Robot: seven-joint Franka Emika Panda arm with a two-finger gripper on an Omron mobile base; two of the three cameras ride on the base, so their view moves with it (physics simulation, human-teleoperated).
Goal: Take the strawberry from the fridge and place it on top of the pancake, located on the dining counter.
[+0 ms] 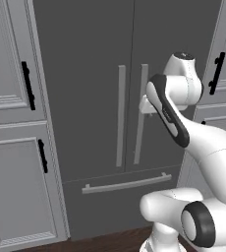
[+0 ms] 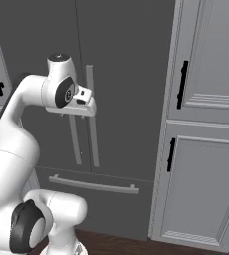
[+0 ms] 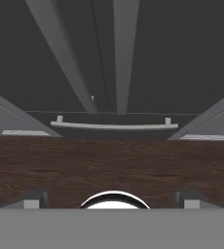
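The fridge (image 1: 85, 74) (image 2: 121, 55) stands straight ahead, tall and dark grey, with both doors and the bottom drawer closed. Two long grey bar handles (image 1: 140, 118) (image 2: 91, 129) run down its middle. My hand (image 1: 147, 104) (image 2: 84, 102) hovers just in front of the right door's handle, at about the middle of its height. In the hand view I look down the fridge front (image 3: 182, 58) to the drawer handle (image 3: 114, 126). My gripper (image 3: 111, 199) is open, fingertips (image 3: 33, 199) wide apart with nothing between them. The strawberry is hidden behind the doors. Pancake and dining counter are out of view.
Lighter grey panelled cabinets with black handles flank the fridge on the left (image 1: 12, 147) and right (image 2: 206, 149). Dark wood floor (image 3: 109, 160) runs along the fridge's foot. My own arm (image 1: 171, 118) bends between the base and the doors.
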